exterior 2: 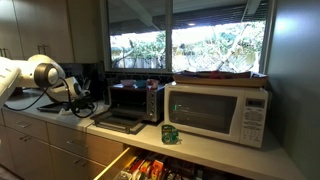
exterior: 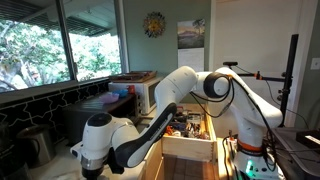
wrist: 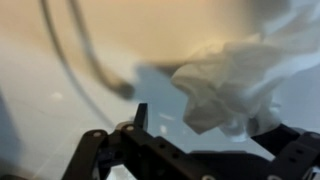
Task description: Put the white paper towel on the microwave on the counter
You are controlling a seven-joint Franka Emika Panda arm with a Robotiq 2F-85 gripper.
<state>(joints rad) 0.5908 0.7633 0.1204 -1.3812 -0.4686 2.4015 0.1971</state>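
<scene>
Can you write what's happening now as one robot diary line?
gripper: open | white paper towel: crumpled on counter, just ahead of gripper | microwave: door shut

Daylight pours in through the windows (exterior: 40, 45) in both exterior views (exterior 2: 190, 45), and the foliage outside is near blown out. The rooms inside sit dimmer by contrast, with the lower cabinets in shade. The microwave (exterior 2: 215, 112) front catches soft, even light. Both exterior views are slightly grainy and soft. The wrist view is heavily blurred: the paper towel (wrist: 235, 85) is a bright, out-of-focus white mass, the cable (wrist: 90, 55) a smeared dark streak, the pale surface (wrist: 40, 90) washed with glare, and the pincer (wrist: 200, 125) a dark silhouette.
</scene>
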